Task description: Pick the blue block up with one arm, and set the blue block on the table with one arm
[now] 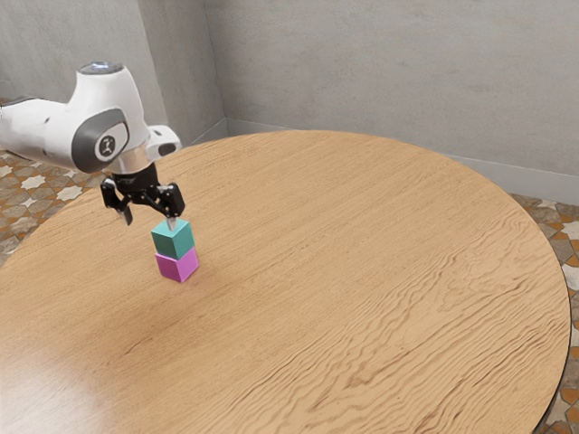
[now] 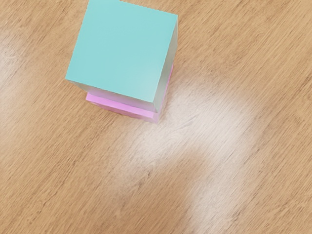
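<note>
– How do we stand, hand first?
– Our hand (image 1: pixel 149 222) is spread, its two fingers (image 1: pixel 170 199) well parted and nothing pinched. One fingertip shows right by the top of the blue block (image 1: pixel 173 242); whether they touch, we can't tell.
– And the block itself?
– Blue-green, sitting flat on the pink block (image 1: pixel 176 266), so it's the upper of two. We seem to be off to one side rather than squarely over it.
– So which step are we on?
– Lining up for the pick, we'd say. Nothing is gripped yet.
– What does the next move ask of us?
– We should shift across until the blue block lies between the fingers, turn to suit its sides if need be, then come down around it alone. Too low and we might catch the pink one; off-centre, we could topple the stack.
– And once we have it?
– Straight up, then over to the bare wood of the desk (image 1: pixel 362 262) beside the stack. There's plenty of it, reaching away towards the grey wall (image 1: pixel 389 77). We set it down level, then let go.
</note>
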`<state>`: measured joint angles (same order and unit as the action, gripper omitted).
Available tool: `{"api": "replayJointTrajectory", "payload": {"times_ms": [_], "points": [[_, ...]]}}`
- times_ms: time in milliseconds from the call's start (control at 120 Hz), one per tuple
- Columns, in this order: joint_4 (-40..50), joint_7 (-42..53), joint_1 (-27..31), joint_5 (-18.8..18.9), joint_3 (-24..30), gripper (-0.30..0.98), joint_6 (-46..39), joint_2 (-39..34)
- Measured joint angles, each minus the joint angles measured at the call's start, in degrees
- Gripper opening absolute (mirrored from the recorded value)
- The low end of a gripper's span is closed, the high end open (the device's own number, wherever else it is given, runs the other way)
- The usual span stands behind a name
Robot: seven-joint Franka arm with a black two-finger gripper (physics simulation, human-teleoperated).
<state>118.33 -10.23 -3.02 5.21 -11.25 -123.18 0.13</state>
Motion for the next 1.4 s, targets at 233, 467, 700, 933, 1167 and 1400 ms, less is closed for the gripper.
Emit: {"api": "replayJointTrajectory", "payload": {"times_ms": [233,467,700,933,1167,1400], "points": [[-0.1,2.7,2.2,-0.9,0.0,0.69,-5.0,4.2],[-2.7,7.0,2.9,-2.4,0.2,0.69,-9.1,10.0],[-7.2,11.0,3.8,-4.2,0.2,0.69,-10.9,15.1],[-9.7,14.3,5.4,-5.5,0.2,0.69,-11.5,18.1],[-12.0,16.9,5.6,-6.3,0.2,0.69,-11.7,20.5],[-14.4,19.3,5.9,-8.4,0.2,0.69,-11.8,23.8]]}}
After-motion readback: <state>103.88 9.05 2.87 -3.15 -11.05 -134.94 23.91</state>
